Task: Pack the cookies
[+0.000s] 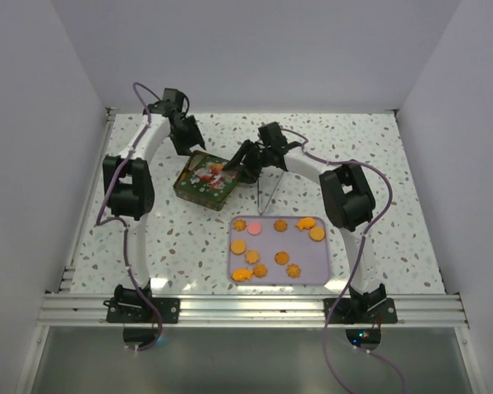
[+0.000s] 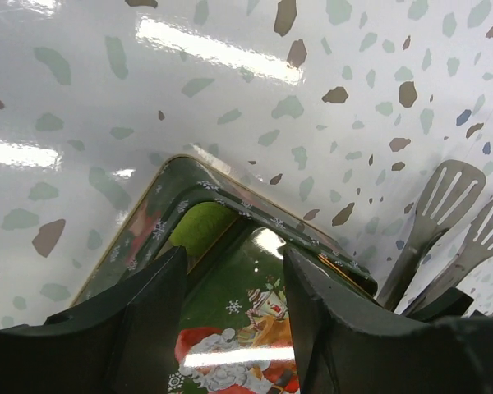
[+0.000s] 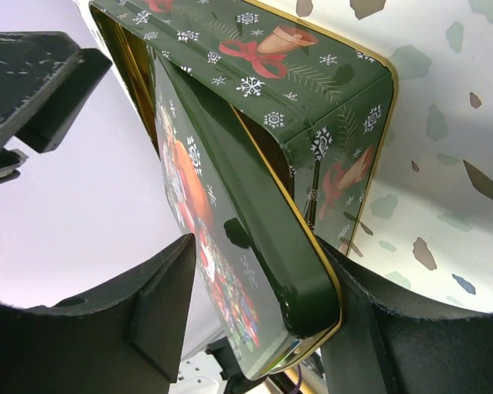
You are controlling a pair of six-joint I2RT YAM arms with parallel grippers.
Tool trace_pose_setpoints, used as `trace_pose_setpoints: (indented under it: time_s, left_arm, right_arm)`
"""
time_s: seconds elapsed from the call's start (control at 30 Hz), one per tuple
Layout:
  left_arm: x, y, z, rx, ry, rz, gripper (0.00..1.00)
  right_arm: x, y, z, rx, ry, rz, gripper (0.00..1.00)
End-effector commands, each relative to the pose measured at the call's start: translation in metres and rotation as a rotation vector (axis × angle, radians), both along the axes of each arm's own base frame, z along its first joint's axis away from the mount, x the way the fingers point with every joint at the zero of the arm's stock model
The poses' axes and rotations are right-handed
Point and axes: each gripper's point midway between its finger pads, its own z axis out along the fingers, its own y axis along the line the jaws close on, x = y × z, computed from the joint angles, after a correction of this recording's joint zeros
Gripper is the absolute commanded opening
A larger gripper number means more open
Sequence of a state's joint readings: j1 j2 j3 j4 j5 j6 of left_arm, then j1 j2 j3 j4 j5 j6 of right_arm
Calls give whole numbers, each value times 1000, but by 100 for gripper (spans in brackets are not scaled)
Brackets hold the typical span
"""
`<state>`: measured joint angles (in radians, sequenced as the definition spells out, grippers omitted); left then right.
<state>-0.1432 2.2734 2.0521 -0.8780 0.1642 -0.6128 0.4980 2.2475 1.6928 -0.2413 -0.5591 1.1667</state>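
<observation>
Several orange cookies [image 1: 280, 238] and one pink cookie [image 1: 254, 227] lie on a lilac tray [image 1: 312, 264] at the near middle. A green Christmas tin [image 1: 204, 180] sits behind the tray. Its Santa lid [image 3: 230, 246] is tilted up off the base [image 3: 312, 90]. My right gripper [image 1: 245, 168] holds the lid's edge between its fingers at the tin's right corner. My left gripper [image 1: 186, 146] straddles the tin's far-left corner, with the lid [image 2: 238, 320] showing between its fingers. A lime-green patch [image 2: 199, 230] shows in the gap under the lid.
Two grey slotted utensil heads [image 2: 448, 201] stand just right of the tin, seen as thin rods from above [image 1: 268, 195]. White walls close in the speckled table [image 1: 378, 164] on three sides. An aluminium rail [image 1: 246, 310] runs along the near edge.
</observation>
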Motion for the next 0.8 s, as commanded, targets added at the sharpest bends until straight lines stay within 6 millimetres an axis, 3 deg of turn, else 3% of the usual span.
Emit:
trace_pose_setpoints:
  time_s: [0.0,0.4,0.77]
  left_arm:
    - [9,14,52,-14,-102,30,56]
    - [-8,44,55,22,-99,67,56]
    - [-14,46,43,10,-76,68,56]
  right_arm:
    - [10,1,5,11,-43,-16,59]
    - [-3,-4,-3,-12,-20,6,60]
    - [-25,-15,-15,-74,48,74,67]
